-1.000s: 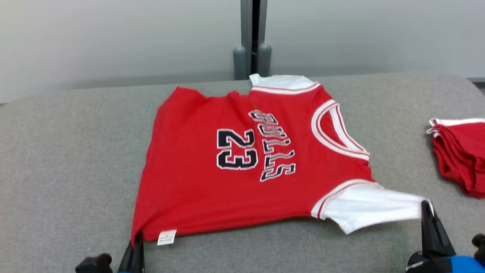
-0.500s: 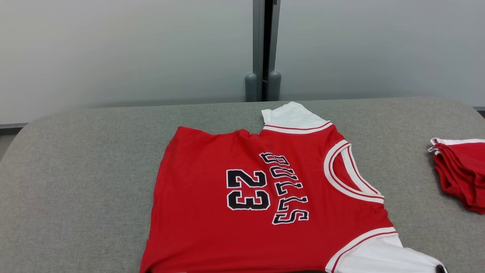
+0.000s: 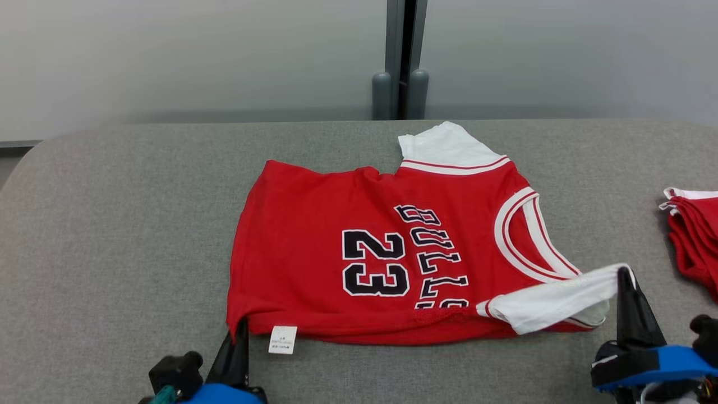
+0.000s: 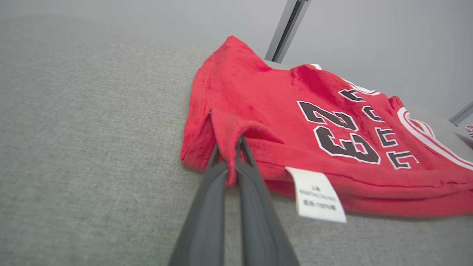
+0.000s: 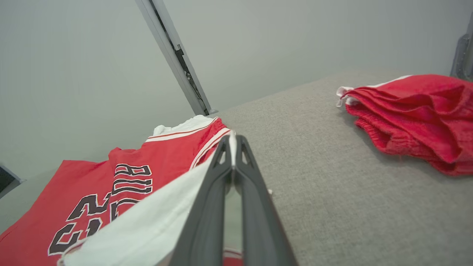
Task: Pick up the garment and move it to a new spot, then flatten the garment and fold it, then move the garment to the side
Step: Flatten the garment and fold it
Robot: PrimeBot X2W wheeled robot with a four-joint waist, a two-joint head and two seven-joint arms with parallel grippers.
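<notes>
The garment [image 3: 336,224] is a red jersey with white sleeves, a black "23" and lettering, lying on the grey table [image 3: 112,224] with its near edge lifted and turned over toward the middle. My left gripper [image 3: 242,324] is shut on the red hem corner [image 4: 229,147], beside a white care label [image 3: 282,340]. My right gripper [image 3: 622,275] is shut on the tip of the near white sleeve [image 3: 555,300], which is held up above the jersey. In the right wrist view, the white cloth [image 5: 155,221] runs up between my fingers [image 5: 210,207].
A pile of folded red cloth [image 3: 693,241] with white trim lies at the table's right edge, seen also as the red pile [image 5: 414,118]. A grey post [image 3: 401,62] stands behind the table against a pale wall. Bare grey table lies to the left.
The camera tilted up, then back down. Both grippers have carried the near hem corner and the near sleeve up and toward the far side, so the jersey's near edge is now folding over itself.
</notes>
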